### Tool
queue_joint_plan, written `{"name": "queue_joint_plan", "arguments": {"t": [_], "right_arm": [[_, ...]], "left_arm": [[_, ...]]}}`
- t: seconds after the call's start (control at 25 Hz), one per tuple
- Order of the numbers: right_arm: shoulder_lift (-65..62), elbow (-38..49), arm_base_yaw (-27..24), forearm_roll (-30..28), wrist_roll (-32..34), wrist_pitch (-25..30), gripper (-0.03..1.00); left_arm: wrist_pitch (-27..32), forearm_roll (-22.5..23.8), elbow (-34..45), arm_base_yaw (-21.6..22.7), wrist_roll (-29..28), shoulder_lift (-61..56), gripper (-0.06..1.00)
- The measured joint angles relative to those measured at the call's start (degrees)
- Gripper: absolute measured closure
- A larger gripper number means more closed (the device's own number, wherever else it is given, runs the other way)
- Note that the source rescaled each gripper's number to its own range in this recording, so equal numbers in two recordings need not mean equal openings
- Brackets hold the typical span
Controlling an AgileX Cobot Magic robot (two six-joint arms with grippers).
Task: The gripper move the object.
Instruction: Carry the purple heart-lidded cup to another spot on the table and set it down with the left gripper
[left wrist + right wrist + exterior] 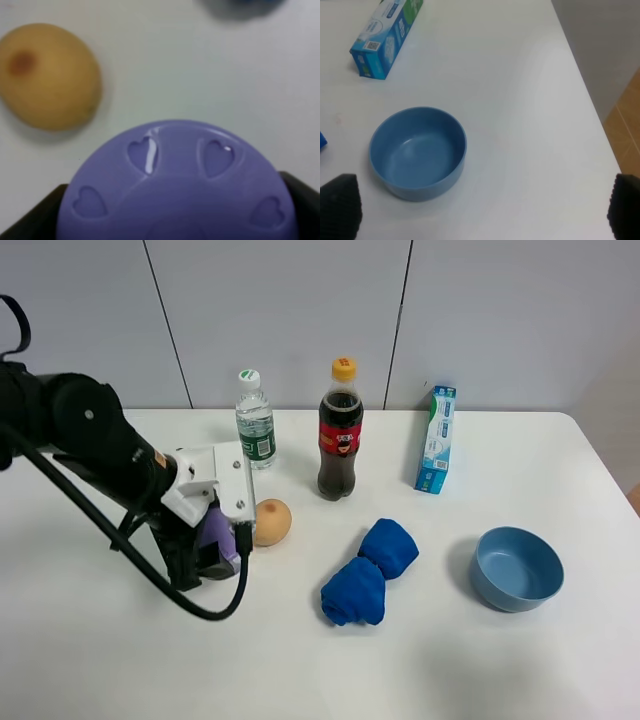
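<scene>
One purple-lidded jar in the left tool, near a tan egg

Bright, even light falls from above in all 3 views, nearly washing out the white table. Shadows are soft and faint: 1 hugs the left side of the blue bowl, another lies under the blue cloth. The cola bottle carries small highlights. The high view is sharp. The left wrist view is out of focus throughout; the jar has 1 white streak of glare on its lid, and the egg is soft-edged. In the right wrist view the bowl is fairly crisp, while the dark fingertips are smeared blobs.
</scene>
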Motion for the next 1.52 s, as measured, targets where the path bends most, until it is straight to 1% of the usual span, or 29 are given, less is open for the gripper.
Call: {"name": "queue_joint_plan", "arguments": {"t": [0.16, 0.32, 0.4, 0.56, 0.76, 1.0, 1.28, 1.52], "right_arm": [[0.0, 0.0, 0.0, 0.0, 0.0, 0.0, -0.03], [0.0, 0.0, 0.0, 0.0, 0.0, 0.0, -0.03], [0.0, 0.0, 0.0, 0.0, 0.0, 0.0, -0.03], [0.0, 0.0, 0.0, 0.0, 0.0, 0.0, -0.03], [0.0, 0.0, 0.0, 0.0, 0.0, 0.0, -0.03], [0.0, 0.0, 0.0, 0.0, 0.0, 0.0, -0.03], [0.0, 0.0, 0.0, 0.0, 0.0, 0.0, -0.03], [0.0, 0.0, 0.0, 0.0, 0.0, 0.0, -0.03]], "left_arm": [[-5.2, 1.6, 4.0, -4.1, 0.3, 0.0, 0.91], [-11.6, 6.2, 7.5, -8.1, 2.7, 0.0, 0.91], [-13.6, 7.5, 8.5, -8.7, 3.7, 0.0, 0.91], [-14.6, 8.1, 8.5, -8.7, 4.0, 1.9, 0.91], [-14.5, 6.8, 8.0, -9.2, 4.0, 4.9, 0.91], [-14.6, 4.6, 5.1, -10.8, 3.8, 6.1, 0.91], [-14.7, 0.9, 4.7, -11.9, 0.1, 9.0, 0.91], [-16.3, 0.2, 4.6, -11.9, -3.0, 10.1, 0.91]]}}
